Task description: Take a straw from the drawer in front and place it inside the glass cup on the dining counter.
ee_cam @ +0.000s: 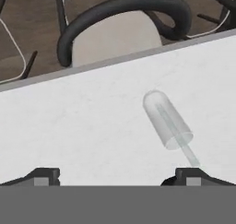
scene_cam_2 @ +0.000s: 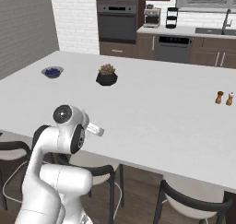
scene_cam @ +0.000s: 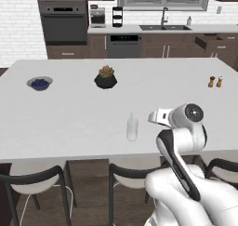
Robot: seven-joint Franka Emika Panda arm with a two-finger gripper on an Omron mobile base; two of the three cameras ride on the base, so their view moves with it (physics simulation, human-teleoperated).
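Dark fingertips of the gripper are seen spread wide and empty above the glass cup, in which the straw is already placed on the dining counter, so only a withdrawal is judged necessary.

Wide white counter mostly bare around clear glass cup with thin pale straw; black potted plant, blue bowl, small shakers well apart.

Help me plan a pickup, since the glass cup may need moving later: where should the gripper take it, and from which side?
Grip the glass cup by its straight wall, about midway up, coming in level from the stool-side counter edge. The straw sticks up past its rim, so a top-down grasp would likely hit it.
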